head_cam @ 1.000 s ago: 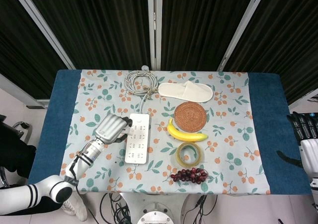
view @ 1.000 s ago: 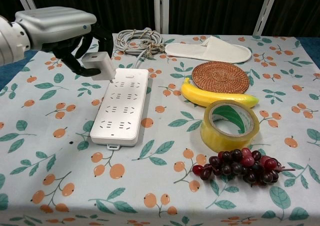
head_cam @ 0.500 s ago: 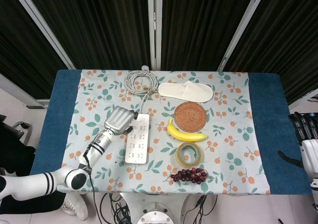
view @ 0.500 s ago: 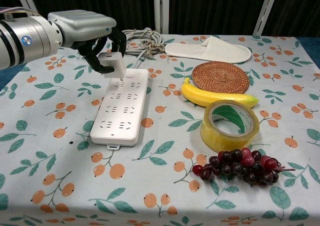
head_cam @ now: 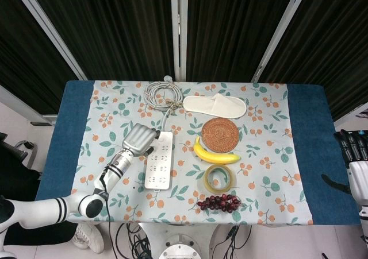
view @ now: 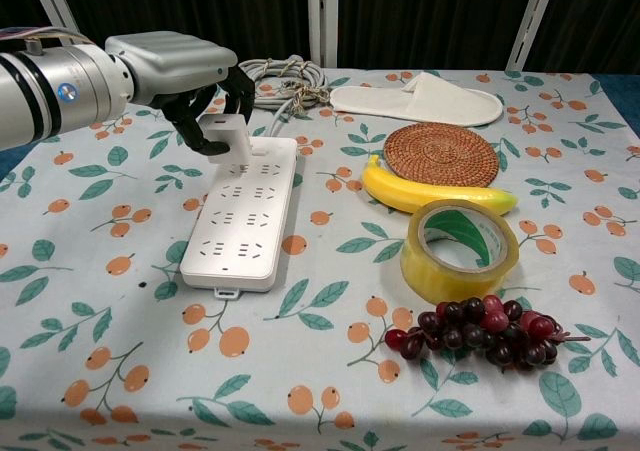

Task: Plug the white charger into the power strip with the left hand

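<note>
One hand working: I am gripping the white charger in my left hand over the power strip's far end, needing prong alignment, then pressing down.

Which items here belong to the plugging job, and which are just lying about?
Job: white charger, held by the left hand; power strip.
Lying about: slipper, woven coaster, banana, tape roll, grapes.

The white charger is being carried by the left hand from beside the power strip to over its far end. It is being lowered closer to the strip's top sockets.
</note>
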### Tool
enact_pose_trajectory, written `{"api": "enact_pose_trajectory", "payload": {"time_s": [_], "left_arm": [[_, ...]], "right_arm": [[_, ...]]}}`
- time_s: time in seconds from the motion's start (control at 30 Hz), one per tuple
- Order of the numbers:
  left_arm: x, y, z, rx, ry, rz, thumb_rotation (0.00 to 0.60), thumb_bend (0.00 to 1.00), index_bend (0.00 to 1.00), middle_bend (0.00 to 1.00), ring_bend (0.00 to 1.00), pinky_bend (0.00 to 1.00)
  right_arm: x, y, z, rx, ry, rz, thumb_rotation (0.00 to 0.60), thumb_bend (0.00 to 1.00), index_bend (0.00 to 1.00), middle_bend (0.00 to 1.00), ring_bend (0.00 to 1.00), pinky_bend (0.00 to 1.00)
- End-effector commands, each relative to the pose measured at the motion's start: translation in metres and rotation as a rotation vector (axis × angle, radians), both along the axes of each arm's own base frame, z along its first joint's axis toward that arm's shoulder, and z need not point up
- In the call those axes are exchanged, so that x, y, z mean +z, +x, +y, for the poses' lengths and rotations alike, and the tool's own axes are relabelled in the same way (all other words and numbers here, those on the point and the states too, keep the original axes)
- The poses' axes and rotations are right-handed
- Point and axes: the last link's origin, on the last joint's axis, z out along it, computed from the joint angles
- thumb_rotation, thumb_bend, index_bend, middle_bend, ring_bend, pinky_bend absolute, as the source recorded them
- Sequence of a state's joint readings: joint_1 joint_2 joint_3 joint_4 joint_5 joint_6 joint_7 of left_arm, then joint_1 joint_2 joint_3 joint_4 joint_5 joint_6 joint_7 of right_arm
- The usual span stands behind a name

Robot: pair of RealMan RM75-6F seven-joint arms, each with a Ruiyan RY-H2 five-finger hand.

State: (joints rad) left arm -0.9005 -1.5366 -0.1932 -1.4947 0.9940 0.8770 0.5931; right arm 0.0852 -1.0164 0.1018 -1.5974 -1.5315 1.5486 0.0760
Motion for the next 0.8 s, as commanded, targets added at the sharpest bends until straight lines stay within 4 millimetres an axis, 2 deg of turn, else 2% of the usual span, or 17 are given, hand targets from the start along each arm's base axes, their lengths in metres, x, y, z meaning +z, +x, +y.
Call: {"api": "enact_pose_trajectory", "payload": {"time_s": [0.03,0.8], "left_arm": [[0.0,0.0,0.0,0.0,0.0,0.001,0.6,0.41,0.68,0.77,0.66,0.7],[-0.012,0.001,0.004,0.007,-0.023,0.026,0.6,0.43,0.72,0.81,0.68,0.7]], "right_arm": [[0.0,0.0,0.0,-0.001,0.0,0.0,0.6,0.03,0.0,0.0,0.0,0.0],[0.001,-0.005,0.003,-0.011,-0.009,-0.007,0.6,0.03,0.0,0.0,0.0,0.0]]}}
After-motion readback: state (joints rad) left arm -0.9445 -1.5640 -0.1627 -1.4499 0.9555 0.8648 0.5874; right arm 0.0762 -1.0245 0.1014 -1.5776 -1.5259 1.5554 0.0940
